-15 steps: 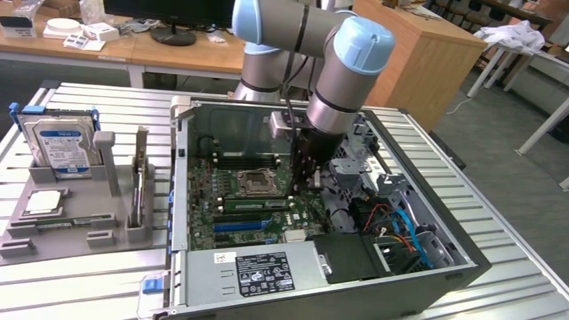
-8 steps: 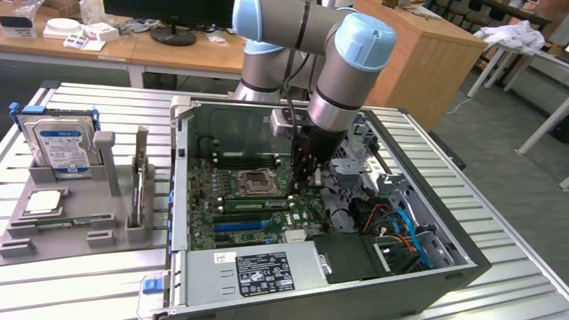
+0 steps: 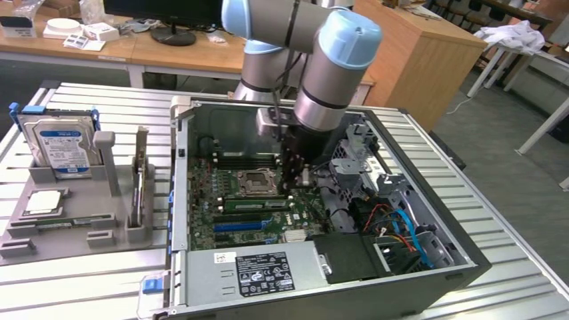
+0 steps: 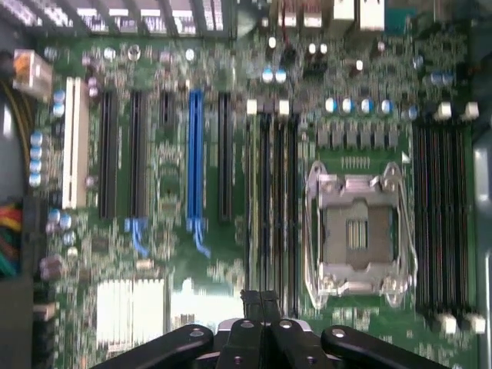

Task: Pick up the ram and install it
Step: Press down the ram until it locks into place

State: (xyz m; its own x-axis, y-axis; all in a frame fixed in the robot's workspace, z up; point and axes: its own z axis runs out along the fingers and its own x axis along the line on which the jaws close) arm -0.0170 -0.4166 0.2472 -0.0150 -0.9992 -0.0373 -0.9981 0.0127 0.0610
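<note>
The ram (image 3: pixel 253 204) is a narrow green stick with black chips. It stands on edge in the bank of memory slots beside the CPU socket (image 3: pixel 258 180) on the motherboard. In the wrist view the ram (image 4: pixel 253 200) is a pale thin strip in the outermost slot of that bank. My gripper (image 3: pixel 300 180) hangs inside the open case over the end of the slots on the exterior view's right. Its fingers are shut with nothing between them, and the gripper (image 4: pixel 261 298) sits just above the slot bank's end. Whether the fingertips touch the ram is not clear.
A grey holder (image 3: pixel 62 200) on the exterior view's left carries a silver hard drive (image 3: pixel 62 143) and an upright expansion card (image 3: pixel 140 177). Inside the case are the power supply (image 3: pixel 258 273), a drive cage (image 3: pixel 360 157) and loose cables (image 3: pixel 400 227). The case walls (image 3: pixel 178 200) enclose the board.
</note>
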